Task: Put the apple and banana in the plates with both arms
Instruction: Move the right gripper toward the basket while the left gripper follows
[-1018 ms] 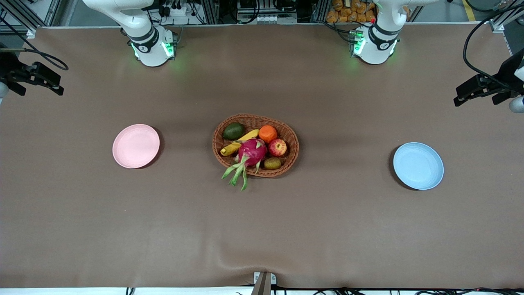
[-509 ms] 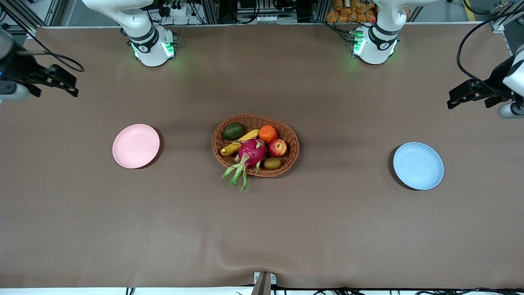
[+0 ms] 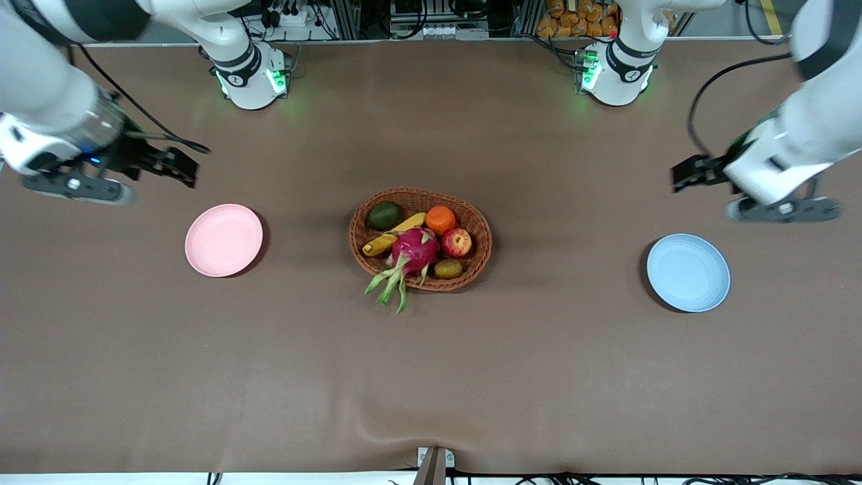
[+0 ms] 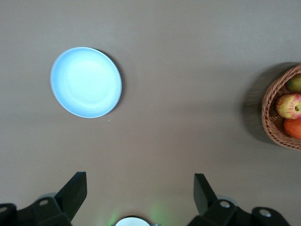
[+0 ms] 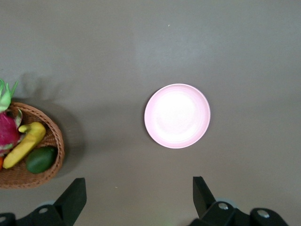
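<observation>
A brown oval wicker basket (image 3: pixel 420 238) stands at the middle of the bench, well apart from both plates; in it lie the apple (image 3: pixel 456 242), red with yellowish streaks, on the side toward the left arm's end, and the banana (image 3: pixel 394 235), lying slantwise and partly covered by a magenta dragon fruit (image 3: pixel 413 250) whose green leaves hang over the basket's rim toward the front camera's edge; an orange (image 3: pixel 440 219) touches the apple on the side toward the bases, a dark green avocado (image 3: pixel 384 215) lies beside the banana, and a small brownish-green fruit (image 3: pixel 448 269) sits nearer the front camera than the apple.

The pink plate (image 3: pixel 223 240) lies bare toward the right arm's end of the bench; the blue plate (image 3: pixel 688 272) lies bare toward the left arm's end, a little nearer the front camera's edge.

The right gripper (image 3: pixel 176 165) hangs in the air over the cloth between the pink plate and the base edge; its wrist view shows its fingers (image 5: pixel 70 200) set wide apart with nothing between them, the pink plate and the basket's end with banana and avocado below.

The left gripper (image 3: pixel 688 173) hangs over the cloth by the blue plate on the base-edge side; its fingers (image 4: pixel 74 193) likewise stand wide apart and hold nothing.

No brand, label or writing can be read anywhere.
</observation>
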### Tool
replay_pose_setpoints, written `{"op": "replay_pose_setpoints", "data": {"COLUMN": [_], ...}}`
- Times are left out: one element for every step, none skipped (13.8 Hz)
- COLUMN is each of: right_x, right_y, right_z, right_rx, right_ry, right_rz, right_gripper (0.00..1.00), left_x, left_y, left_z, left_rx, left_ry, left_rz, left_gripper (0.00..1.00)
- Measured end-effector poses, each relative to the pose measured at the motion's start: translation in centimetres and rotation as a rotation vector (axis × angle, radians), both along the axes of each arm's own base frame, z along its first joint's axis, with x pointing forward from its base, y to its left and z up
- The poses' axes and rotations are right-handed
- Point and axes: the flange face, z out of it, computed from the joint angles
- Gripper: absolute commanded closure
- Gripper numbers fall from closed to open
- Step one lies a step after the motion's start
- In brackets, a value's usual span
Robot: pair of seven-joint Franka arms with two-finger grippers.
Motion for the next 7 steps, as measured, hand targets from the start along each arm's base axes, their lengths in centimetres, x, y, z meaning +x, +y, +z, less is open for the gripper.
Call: {"op": "replay_pose_setpoints", "data": {"right_x": [0.3,0.6,0.9,1.0,1.2,1.2,1.3], "right_y": [1.5,3.1,4.8,6.6,8.6,10.3,11.8], "right_z": [-1.0,-2.2,-3.5,-4.8,-6.4,-8.0,-9.5], "right_rx": [-0.006,-0.014,-0.022,-0.032,-0.042,-0.052,-0.063], "right_ry": [0.002,0.004,0.004,0.006,0.010,0.015,0.022], "right_rz": [-0.020,-0.043,-0.077,-0.105,-0.124,-0.134,-0.147], "right_gripper": [0.00,0.00,0.00,0.00,0.00,0.00,0.00], "left_x": [0.2,0.3,0.3,0.5,0.8,1.1,1.5], "left_y": [-1.6,-3.1,-4.1,-4.6,-4.9,-5.2,-5.5], "left_z": [-1.2,-2.2,-2.9,-3.6,-4.2,-4.9,-5.6], "left_rx": [0.007,0.013,0.018,0.020,0.011,-0.017,-0.045], "left_ry": [0.015,0.027,0.037,0.044,0.049,0.054,0.059], "left_rz": [0.000,-0.003,-0.007,-0.012,-0.012,-0.005,0.002], "left_gripper": [0.00,0.00,0.00,0.00,0.00,0.00,0.00]}}
